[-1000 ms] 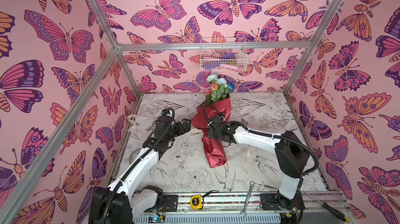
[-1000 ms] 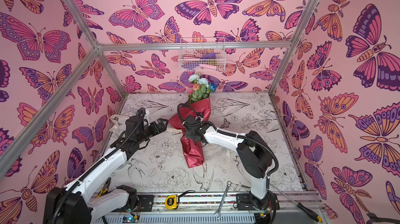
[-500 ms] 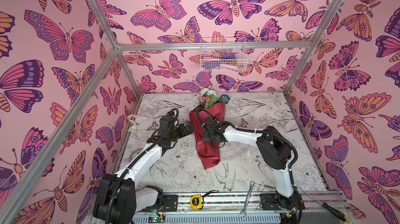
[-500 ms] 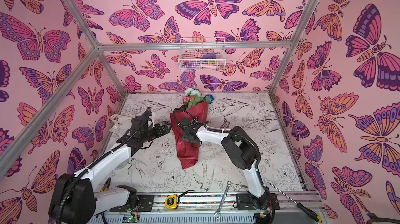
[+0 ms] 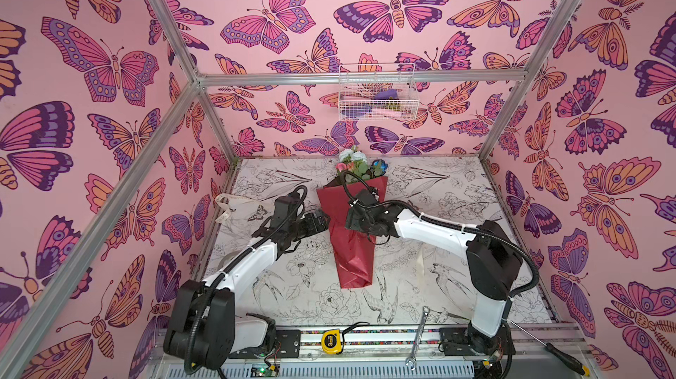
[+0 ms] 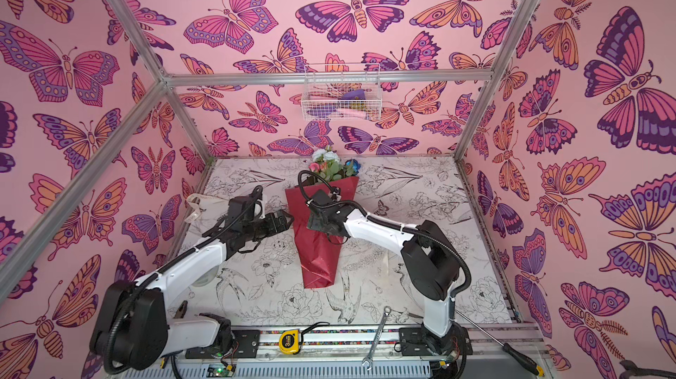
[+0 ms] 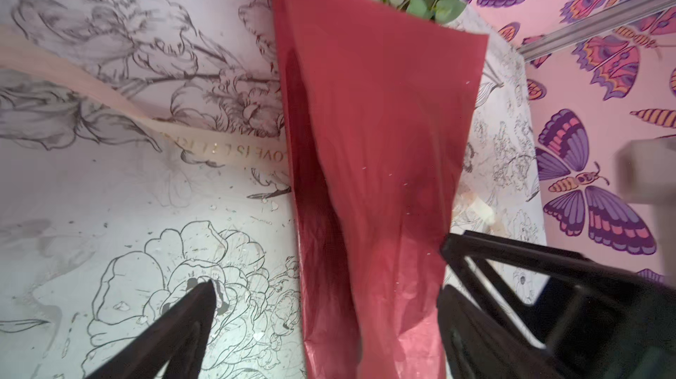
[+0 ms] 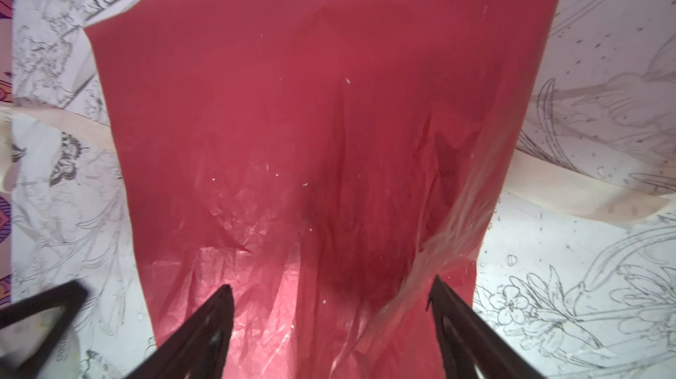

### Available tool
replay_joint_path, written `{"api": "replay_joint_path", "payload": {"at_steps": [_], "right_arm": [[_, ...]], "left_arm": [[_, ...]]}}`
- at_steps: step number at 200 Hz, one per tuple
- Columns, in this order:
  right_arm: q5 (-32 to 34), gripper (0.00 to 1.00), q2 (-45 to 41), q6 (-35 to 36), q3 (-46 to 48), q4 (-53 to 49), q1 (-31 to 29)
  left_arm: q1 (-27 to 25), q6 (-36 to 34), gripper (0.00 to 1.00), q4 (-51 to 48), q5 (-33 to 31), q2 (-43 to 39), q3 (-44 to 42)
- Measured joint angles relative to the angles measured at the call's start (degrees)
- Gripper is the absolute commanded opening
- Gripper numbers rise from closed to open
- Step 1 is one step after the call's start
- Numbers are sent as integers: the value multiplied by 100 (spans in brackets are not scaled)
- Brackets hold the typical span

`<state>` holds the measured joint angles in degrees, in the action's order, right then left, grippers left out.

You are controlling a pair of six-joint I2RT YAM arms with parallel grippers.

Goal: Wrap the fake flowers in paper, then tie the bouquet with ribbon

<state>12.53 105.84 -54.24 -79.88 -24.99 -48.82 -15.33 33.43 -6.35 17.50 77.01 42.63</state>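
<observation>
Bouquet of fake flowers [image 5: 352, 260] lies flat mid-tabletop. The heads point to the far edge and the narrow foot of the dark red wrap to the near edge.

The cream ribbon [image 7: 226, 150] runs crosswise beneath the wrap. One stretch trails toward the tabletop's left edge and ends in a loop. Another shows on the wrap's other side in the right wrist view.

Left gripper [image 5: 322, 220]: jaws wide, holding nothing, just beside the wrap's left edge. I can't tell whether it touches the paper.

Right gripper [image 8: 331, 285]: jaws wide, over the middle of the wrap, with no paper pinched between them.

Step in hand, as I read it: the bouquet is laid across the ribbon and no tie is begun (no ribbon over the paper anywhere).

Next move likely calls for:
- each gripper going low to pinch a flat ribbon stretch off the tabletop;
- drawing both up over the wrap's waist to cross them.

The glossy paper may slide or spring open meanwhile.
</observation>
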Motion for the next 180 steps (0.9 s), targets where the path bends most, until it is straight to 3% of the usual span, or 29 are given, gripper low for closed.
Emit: {"api": "replay_joint_path", "payload": {"at_steps": [57,111,138,180], "right_arm": [[-11,83,-411,83,310,-101,0],[-149,68,-275,175,396,-94,0],[-219,67,-46,199,398,-98,0],[-315,67,-96,321,459,-188,48]], "left_arm": [[-271,11,78,181,343,695,22],[-313,212,60,498,413,796,28],[-313,267,56,717,413,901,37],[-313,372,42,986,485,1694,79]]}}
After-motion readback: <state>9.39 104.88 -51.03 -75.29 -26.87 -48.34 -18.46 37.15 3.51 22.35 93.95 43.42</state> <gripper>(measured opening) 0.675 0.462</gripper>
